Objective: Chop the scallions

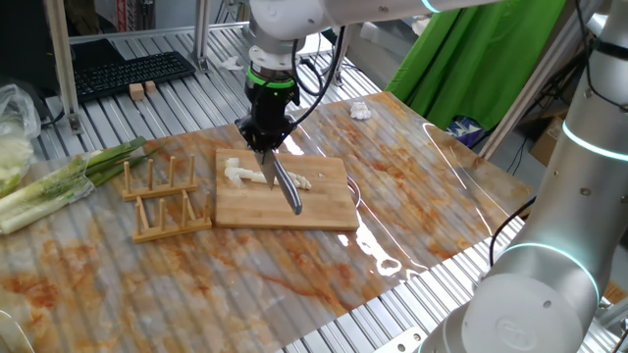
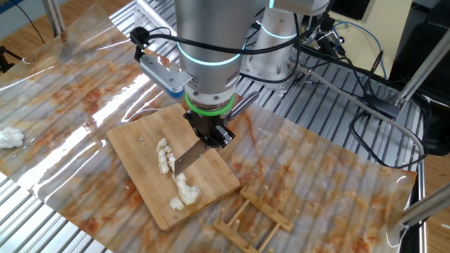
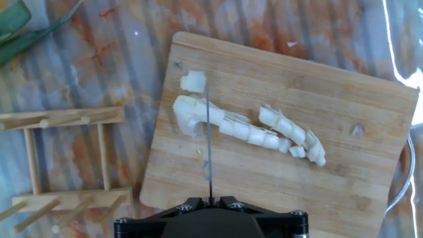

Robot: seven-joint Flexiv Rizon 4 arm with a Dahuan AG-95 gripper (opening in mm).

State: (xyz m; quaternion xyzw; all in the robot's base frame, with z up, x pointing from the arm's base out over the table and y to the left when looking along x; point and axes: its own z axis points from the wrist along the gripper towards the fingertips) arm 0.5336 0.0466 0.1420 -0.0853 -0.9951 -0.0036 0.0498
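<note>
Pincer [image 2: 208,135] clamped on slim grey metal knife [image 1: 287,185]. Pale white scallions [image 3: 248,130] lie on rectangular wooden board [image 3: 344,165], mostly cut into short segments; thicker left end uncut, blade over it.

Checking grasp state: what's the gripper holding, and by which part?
The gripper is shut on the knife, held by the top of its blade near the handle, blade pointing down to the board among the scallions.
</note>
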